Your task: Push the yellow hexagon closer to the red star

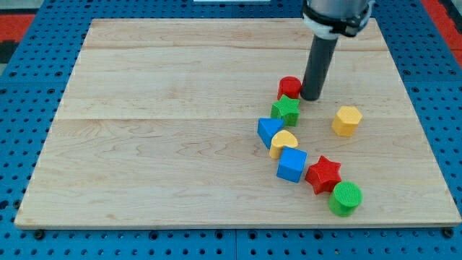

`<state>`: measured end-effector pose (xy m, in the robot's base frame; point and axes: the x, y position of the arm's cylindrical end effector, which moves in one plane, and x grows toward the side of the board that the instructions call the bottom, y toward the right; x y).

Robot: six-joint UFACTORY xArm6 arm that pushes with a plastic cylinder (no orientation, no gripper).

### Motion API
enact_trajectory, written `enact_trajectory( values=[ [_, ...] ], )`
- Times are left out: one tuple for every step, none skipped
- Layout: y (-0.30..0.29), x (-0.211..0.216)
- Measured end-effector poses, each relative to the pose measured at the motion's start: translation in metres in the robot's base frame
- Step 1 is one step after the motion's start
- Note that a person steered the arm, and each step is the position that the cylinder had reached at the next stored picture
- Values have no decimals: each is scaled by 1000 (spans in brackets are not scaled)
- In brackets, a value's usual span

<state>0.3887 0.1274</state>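
The yellow hexagon [347, 120] lies on the wooden board at the view's right, apart from the other blocks. The red star [323, 173] lies lower, below and a little left of the hexagon, touching a green cylinder [346, 198] and close to a blue cube [291, 164]. My tip [311, 97] rests on the board just right of a red cylinder [289, 87] and a green star [286, 110], and to the upper left of the yellow hexagon, with a gap between them.
A blue triangle [269, 131] and a yellow heart [284, 143] sit in the chain of blocks between the green star and the blue cube. The wooden board [159, 130] is bounded by a blue pegboard surround [29, 108].
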Motion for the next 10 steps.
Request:
enact_trajectory(
  values=[
    [-6, -9],
    [-14, -41],
    [26, 20],
    [51, 69],
    [51, 62],
    [93, 56],
    [139, 76],
    [101, 107],
    [69, 112],
    [102, 125]
  ],
)
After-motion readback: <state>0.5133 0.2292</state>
